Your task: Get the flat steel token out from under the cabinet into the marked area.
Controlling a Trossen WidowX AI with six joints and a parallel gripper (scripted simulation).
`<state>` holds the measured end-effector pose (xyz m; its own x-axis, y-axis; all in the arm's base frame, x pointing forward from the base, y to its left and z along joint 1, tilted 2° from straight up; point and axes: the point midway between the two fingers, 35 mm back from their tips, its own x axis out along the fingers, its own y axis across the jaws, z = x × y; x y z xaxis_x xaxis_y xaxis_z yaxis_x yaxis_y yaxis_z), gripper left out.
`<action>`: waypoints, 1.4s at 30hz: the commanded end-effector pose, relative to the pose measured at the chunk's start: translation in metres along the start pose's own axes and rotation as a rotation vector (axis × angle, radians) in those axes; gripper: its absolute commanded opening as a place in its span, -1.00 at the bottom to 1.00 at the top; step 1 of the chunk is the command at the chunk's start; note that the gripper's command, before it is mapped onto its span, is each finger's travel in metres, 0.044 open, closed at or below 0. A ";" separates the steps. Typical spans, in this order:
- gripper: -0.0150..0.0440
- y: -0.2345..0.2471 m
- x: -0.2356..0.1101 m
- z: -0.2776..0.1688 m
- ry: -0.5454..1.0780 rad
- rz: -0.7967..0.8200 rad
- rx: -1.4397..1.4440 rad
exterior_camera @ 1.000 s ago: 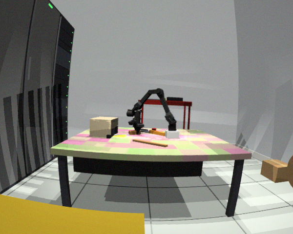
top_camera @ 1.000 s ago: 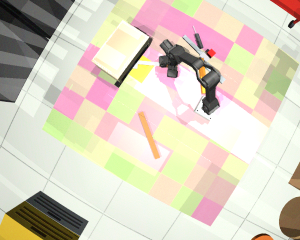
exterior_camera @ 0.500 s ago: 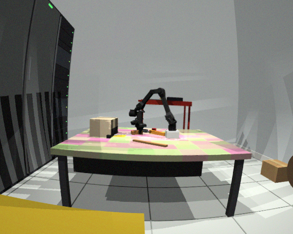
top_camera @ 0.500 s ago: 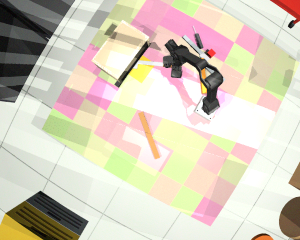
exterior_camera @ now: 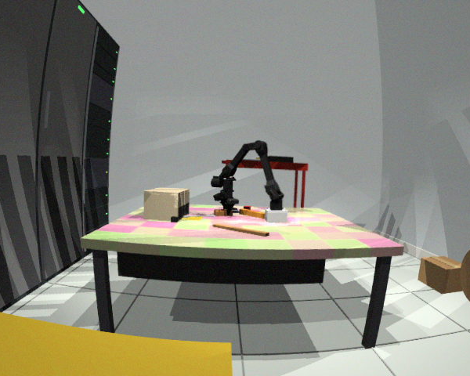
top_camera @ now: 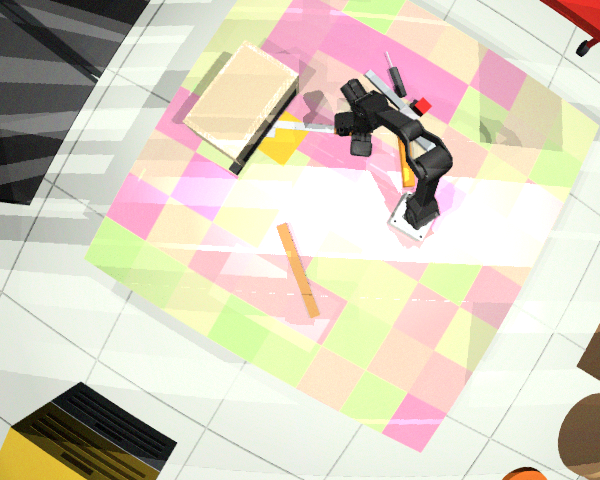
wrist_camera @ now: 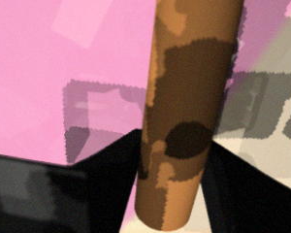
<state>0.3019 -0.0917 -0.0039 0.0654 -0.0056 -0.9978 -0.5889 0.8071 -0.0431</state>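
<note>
Gripper (top_camera: 353, 135) part-closed, clamped on brown-handled rod (wrist_camera: 186, 131). Rod's pale shaft (top_camera: 303, 127) reaches across yellow marked area (top_camera: 285, 147) to cabinet (top_camera: 241, 98) base, near table's far-left corner. Token not visible.

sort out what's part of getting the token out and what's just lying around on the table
For the job: cabinet, yellow marked area, stick, gripper shut on it. Token not in sight.
Lying about: long orange strip, orange strip by the arm, grey bar, screwdriver, red block.
</note>
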 end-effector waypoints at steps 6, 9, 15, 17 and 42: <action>-0.49 0.000 0.001 -0.019 0.002 0.002 0.001; -0.49 -0.001 0.001 -0.024 0.002 0.002 0.001; -0.49 -0.001 0.001 -0.034 0.003 0.002 0.001; -0.49 -0.001 0.001 -0.037 0.003 0.002 0.001; -0.49 -0.002 -0.002 -0.057 0.005 0.001 0.002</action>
<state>0.2615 -0.1241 -0.0056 0.0601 -0.0050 -0.9982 -0.5868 0.8088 -0.0393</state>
